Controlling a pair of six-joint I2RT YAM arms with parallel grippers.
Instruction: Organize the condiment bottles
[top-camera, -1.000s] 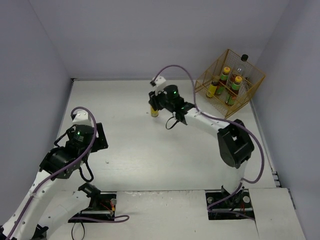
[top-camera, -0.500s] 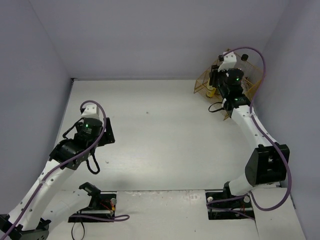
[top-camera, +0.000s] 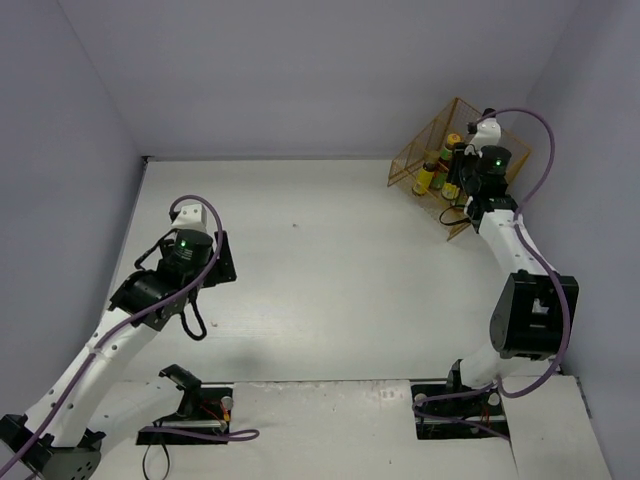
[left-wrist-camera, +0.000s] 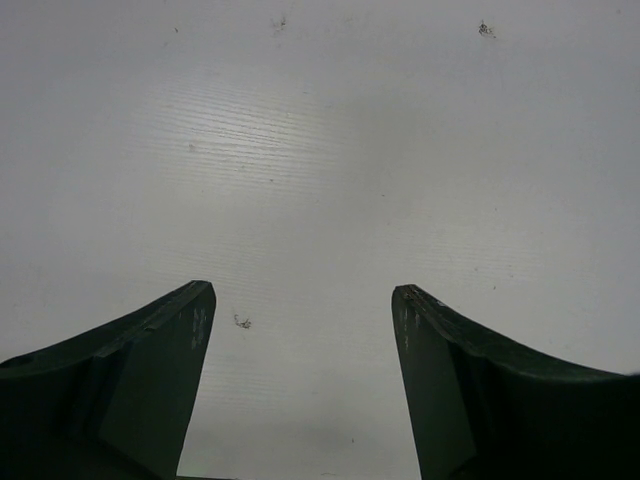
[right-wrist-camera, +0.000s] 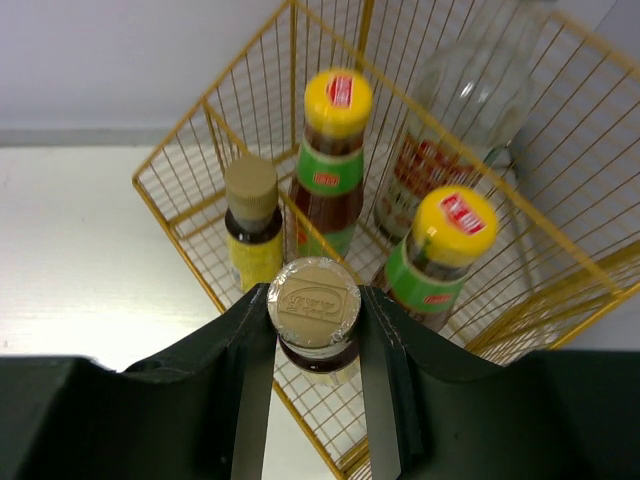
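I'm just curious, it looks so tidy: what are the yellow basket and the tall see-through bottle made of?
The basket looks like thin metal wire with a glossy yellow-gold coating: an open grid you see through. The tall bottle seems clear glass or hard plastic: transparent with bright glints, so I cannot tell which.

A gold wire basket (top-camera: 418, 163) (right-wrist-camera: 196, 165) occupies the far right corner of the white bench (top-camera: 330, 290) (left-wrist-camera: 330, 150), close to both pale grey walls (top-camera: 300, 70). Its mesh is open-topped. A dark speck (top-camera: 294, 225) marks the bench near the far edge. Further small specks (left-wrist-camera: 241, 322) are scattered over the surface.
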